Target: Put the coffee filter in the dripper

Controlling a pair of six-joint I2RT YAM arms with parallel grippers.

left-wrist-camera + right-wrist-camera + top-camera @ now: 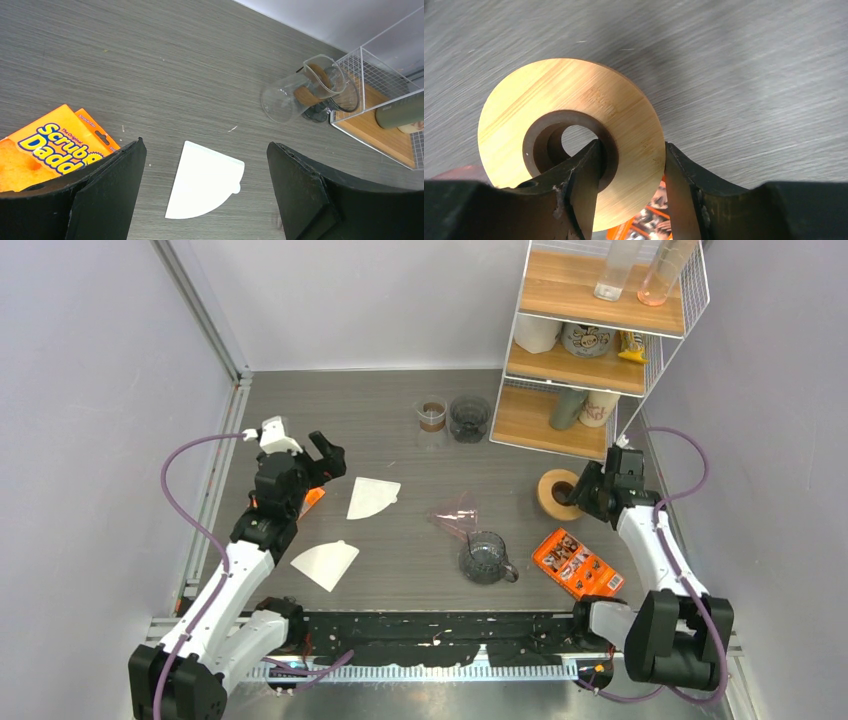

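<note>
Paper filter [205,180], far one of two: flat on the counter [420,460] at left, below and between the wide-spread left fingers [100,195], untouched. Second filter [325,563] lies nearer. One grey glass mug, near centre, with one pink dripper [457,515] just beside it. Right fingers [579,190] clenched on one wooden ring [569,100], at right. One sponge pack [45,145] at left; one orange packet [578,562] at right.

Soft, even overhead light falls on the desk [330,420], with faint shadows. In the left wrist view the coffee filter [202,182] looks crisp. In the right wrist view the desk grain smears, and the wooden ring [574,90] glows warm.
</note>
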